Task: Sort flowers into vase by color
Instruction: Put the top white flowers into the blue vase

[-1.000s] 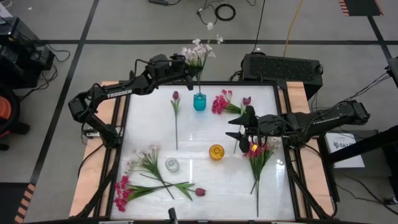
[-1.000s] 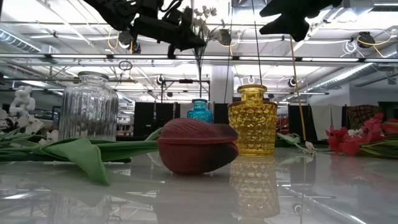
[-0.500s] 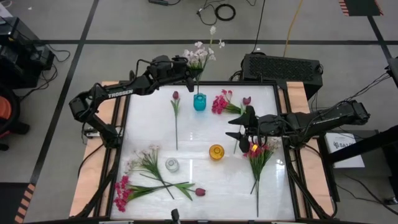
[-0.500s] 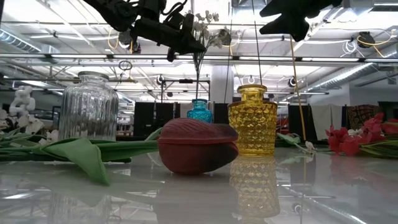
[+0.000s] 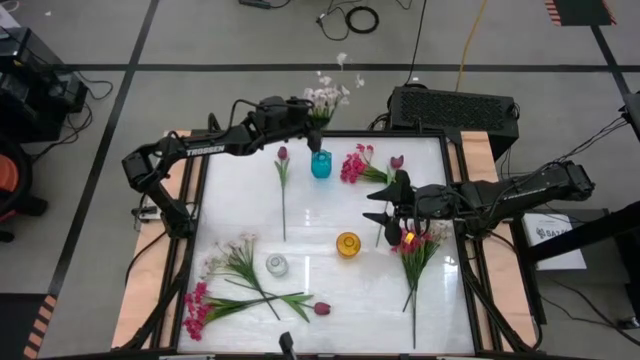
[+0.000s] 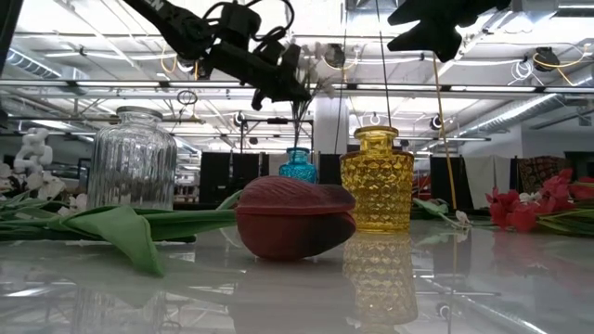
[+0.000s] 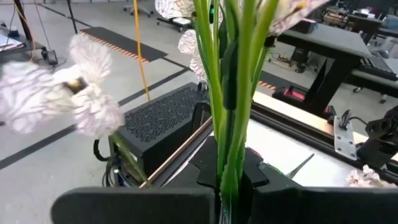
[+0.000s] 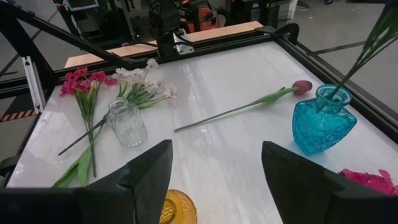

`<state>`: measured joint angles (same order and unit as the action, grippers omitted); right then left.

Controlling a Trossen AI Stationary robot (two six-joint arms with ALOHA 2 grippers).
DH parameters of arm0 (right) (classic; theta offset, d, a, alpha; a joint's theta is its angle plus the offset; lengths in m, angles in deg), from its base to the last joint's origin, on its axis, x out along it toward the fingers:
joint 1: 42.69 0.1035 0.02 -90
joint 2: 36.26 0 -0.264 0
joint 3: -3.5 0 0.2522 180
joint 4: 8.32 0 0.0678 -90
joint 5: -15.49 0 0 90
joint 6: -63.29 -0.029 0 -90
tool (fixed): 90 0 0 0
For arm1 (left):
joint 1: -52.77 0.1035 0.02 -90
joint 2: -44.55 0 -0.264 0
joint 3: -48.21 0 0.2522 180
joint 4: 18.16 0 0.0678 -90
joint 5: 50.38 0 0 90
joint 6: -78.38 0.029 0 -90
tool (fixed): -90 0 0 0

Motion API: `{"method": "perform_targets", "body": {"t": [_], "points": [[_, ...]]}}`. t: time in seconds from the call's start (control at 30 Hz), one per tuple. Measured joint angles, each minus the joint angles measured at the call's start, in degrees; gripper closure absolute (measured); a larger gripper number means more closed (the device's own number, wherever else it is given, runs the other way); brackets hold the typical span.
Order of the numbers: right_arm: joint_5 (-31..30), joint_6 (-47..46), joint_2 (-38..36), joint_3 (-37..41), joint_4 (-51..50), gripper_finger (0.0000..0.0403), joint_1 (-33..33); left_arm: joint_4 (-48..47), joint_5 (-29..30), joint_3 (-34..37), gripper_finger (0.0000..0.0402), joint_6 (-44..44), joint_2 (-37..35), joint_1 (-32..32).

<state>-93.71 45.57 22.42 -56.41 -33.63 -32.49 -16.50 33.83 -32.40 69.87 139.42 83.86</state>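
A spray of white-pink blossoms (image 5: 325,96) on green stems (image 7: 229,93) stands with its lower end in the mouth of the blue vase (image 5: 321,164) at the table's far middle. My left gripper (image 5: 306,118) is shut on the stems above that vase. My right gripper (image 5: 386,207) hangs open over the table's right half, above a magenta-flowered stem (image 5: 414,255), with nothing between its fingers. A maroon tulip (image 5: 283,156) lies flat on the table left of the blue vase. The yellow vase (image 5: 348,244) and the clear vase (image 5: 277,265) stand nearer the front. My left gripper pinches the bundle of green stems (image 7: 227,163) between its two fingers, below the blossoms. The fingers come almost level from the table's left, slanting a little down, and lie across the stems. The spray leans toward the far edge, and its foot (image 8: 341,86) sits in the blue vase.
Magenta blooms (image 5: 353,166) and another tulip (image 5: 397,161) lie right of the blue vase. At the front left lie a white spray (image 5: 228,256), a magenta cluster (image 5: 197,308) and a tulip (image 5: 321,308). A black box (image 5: 452,108) stands behind the far edge.
My left gripper has sunk, staying shut on the stems. The spray has sunk so that its blossoms stand lower; its foot has stayed in the vase.
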Motion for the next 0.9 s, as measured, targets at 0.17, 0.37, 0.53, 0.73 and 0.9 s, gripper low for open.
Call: {"method": "perform_targets", "body": {"t": [0.17, 0.37, 0.53, 0.73, 0.9], "points": [[0.00, 0.13, 0.00, 0.00, -0.11, 0.0163, 0.02, -2.17, 0.01, 0.00, 0.0370, -0.02, 0.00, -0.24], [0.00, 0.15, 0.00, 0.00, -0.11, 0.0163, 0.02, -5.03, 0.05, 0.00, 0.0315, -0.02, 0.02, -0.62], [0.00, -0.76, 0.00, 0.00, -0.11, 0.0163, 0.02, -9.34, 0.04, 0.00, 0.0277, 1.02, 0.02, -0.74], [0.00, -0.95, 0.00, 0.00, -0.26, 0.0163, 0.02, -14.27, 0.05, 0.00, 0.0229, 3.07, -0.08, -0.74], [0.00, -0.77, 0.00, 0.00, -0.81, 0.0163, 0.02, -17.70, -0.21, 0.00, 0.0161, 4.57, -1.58, -0.74]]}}
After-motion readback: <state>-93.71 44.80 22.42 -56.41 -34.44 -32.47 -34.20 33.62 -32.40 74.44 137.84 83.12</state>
